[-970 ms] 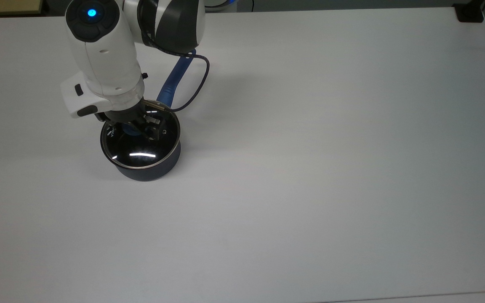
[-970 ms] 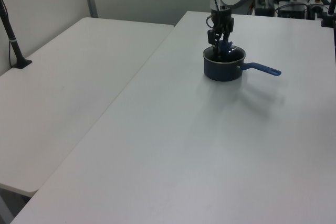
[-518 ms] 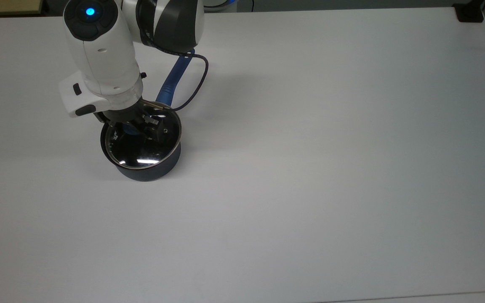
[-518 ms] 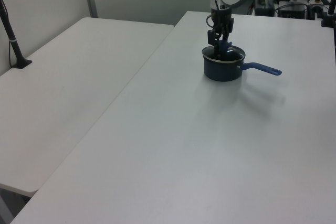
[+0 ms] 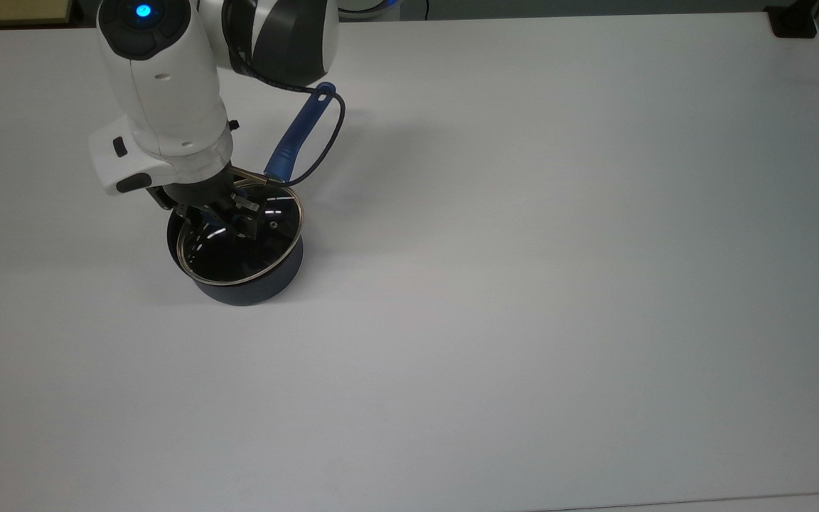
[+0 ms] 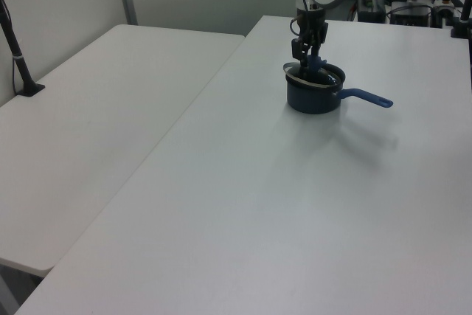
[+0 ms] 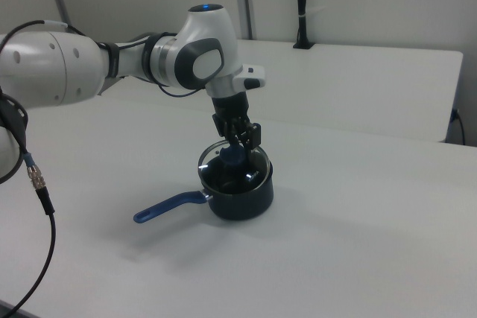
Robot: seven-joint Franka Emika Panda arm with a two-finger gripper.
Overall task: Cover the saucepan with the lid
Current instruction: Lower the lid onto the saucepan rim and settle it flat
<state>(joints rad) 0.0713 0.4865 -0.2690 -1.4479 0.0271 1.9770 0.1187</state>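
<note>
The saucepan (image 5: 257,286) is a small dark pot standing on the white table at the top view's left, its long blue handle (image 5: 294,139) pointing toward the top view's upper edge. The glass lid (image 5: 257,252) with its metal rim lies over the pot's mouth, tilted, and the rim looks raised on the left view's left side (image 6: 293,73). My gripper (image 5: 228,213) comes down on the lid's middle, shut on the blue knob (image 7: 232,158). The right view shows the gripper (image 7: 240,144) above the pot (image 7: 242,202).
A black cable (image 5: 325,149) loops from the wrist over the pan handle. The white table (image 5: 523,284) stretches wide to the top view's right and bottom. A second table (image 6: 88,123) with a black post (image 6: 18,57) stands at the left view's left.
The arm has shifted toward the top view's upper left. The lid has gone from lying flat on the pot to tilted, and the pan handle has swung slightly.
</note>
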